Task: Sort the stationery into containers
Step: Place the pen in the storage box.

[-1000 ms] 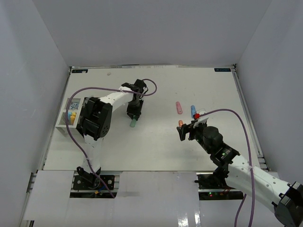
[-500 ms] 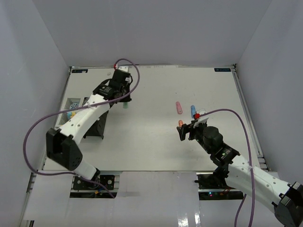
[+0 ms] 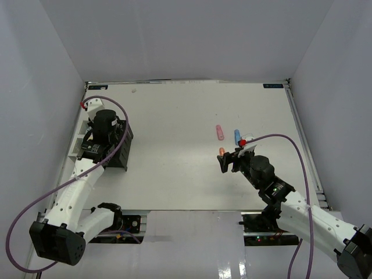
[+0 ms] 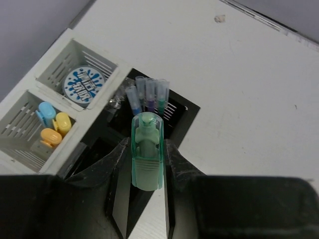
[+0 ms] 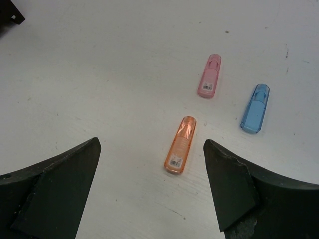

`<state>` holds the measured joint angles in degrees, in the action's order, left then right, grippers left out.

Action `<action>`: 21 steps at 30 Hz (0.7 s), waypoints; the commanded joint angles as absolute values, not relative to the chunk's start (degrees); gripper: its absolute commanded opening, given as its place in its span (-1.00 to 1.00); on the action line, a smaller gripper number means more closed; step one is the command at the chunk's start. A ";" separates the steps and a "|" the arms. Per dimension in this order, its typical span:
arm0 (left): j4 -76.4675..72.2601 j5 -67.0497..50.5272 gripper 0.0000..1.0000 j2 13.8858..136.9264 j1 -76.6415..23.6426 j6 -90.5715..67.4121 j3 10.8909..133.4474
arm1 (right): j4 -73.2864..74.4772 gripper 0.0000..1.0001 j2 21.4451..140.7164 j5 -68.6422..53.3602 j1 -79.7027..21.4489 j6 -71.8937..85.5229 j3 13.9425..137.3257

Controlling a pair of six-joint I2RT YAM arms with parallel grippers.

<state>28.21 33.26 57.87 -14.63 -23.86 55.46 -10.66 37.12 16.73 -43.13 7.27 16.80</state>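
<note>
From above, we see the left arm (image 3: pixel 75 186) reaching over the black desk organizer (image 3: pixel 120 154), which sits beside the white tray (image 3: pixel 76 150) at the left edge of the table (image 3: pixel 174 116). The right gripper (image 3: pixel 228 161) hangs near the orange marker (image 3: pixel 221 151). The pink marker (image 3: pixel 219 132) and blue marker (image 3: pixel 237 137) lie just beyond it.

On the left wrist camera, the left gripper (image 4: pixel 146 164) is clamped on a green marker (image 4: pixel 147 149) above the organizer, where thin pens (image 4: pixel 148 94) stand. The tray holds a blue-white roll (image 4: pixel 82 84) in one compartment and short markers (image 4: pixel 55 124) in the other.

On the right wrist camera, the jaws stand wide apart over the table, and the orange marker lies just ahead.
</note>
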 commanded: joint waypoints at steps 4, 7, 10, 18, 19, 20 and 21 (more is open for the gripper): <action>20.83 37.00 -0.91 54.32 -10.21 -23.99 47.39 | -13.01 0.80 37.00 17.31 -42.80 7.73 16.96; 18.55 36.39 -0.84 53.26 -8.27 -23.39 44.57 | -13.01 0.80 37.70 17.31 -42.80 7.65 17.05; 17.75 35.86 -0.78 53.70 -6.69 -23.38 43.86 | -13.01 0.80 38.23 17.23 -42.80 7.73 17.23; 18.28 32.79 -0.03 52.47 -5.89 -23.38 43.51 | -12.83 0.80 42.09 16.44 -42.80 7.82 18.36; 18.28 32.26 0.16 52.21 -5.89 -23.20 43.51 | -12.66 0.80 43.67 15.57 -42.80 7.82 18.63; 18.28 31.21 0.26 51.95 -5.89 -22.94 43.51 | -12.31 0.80 44.55 15.30 -42.80 7.82 19.07; 18.37 30.77 0.36 51.77 -5.89 -22.85 43.59 | -11.09 0.80 45.43 15.12 -42.80 8.00 20.20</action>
<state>19.73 33.15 53.80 -6.11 -23.14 43.64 -10.46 43.66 16.01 -43.09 7.33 16.99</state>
